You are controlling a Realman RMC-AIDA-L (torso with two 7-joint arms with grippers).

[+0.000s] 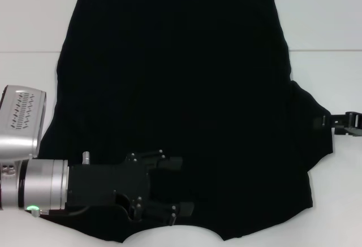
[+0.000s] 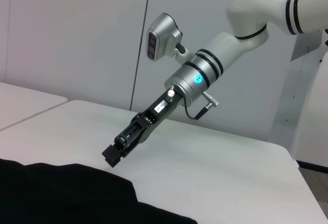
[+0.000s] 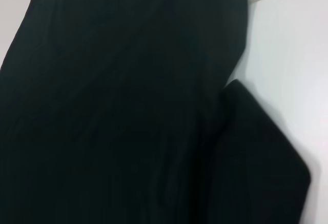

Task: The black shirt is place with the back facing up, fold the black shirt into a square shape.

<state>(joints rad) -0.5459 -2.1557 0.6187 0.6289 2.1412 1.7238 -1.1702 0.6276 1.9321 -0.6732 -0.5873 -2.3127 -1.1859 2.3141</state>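
Across the white table point(image 1: 339, 9), you see the black shirt point(image 1: 175, 89) spread flat, plain side up, ready for folding. Your left tool point(image 1: 176, 186) hovers over the shirt's neckline end, fingers spread, probably lining up a grasp. Your right tool point(image 1: 339, 124) sits at the sleeve's outer edge; it is not yet pinching the cloth.

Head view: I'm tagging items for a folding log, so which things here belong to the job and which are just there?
Job:
black shirt, spread flat
left gripper, over the shirt's near part
right gripper, at the shirt's right sleeve edge

Just there:
white table
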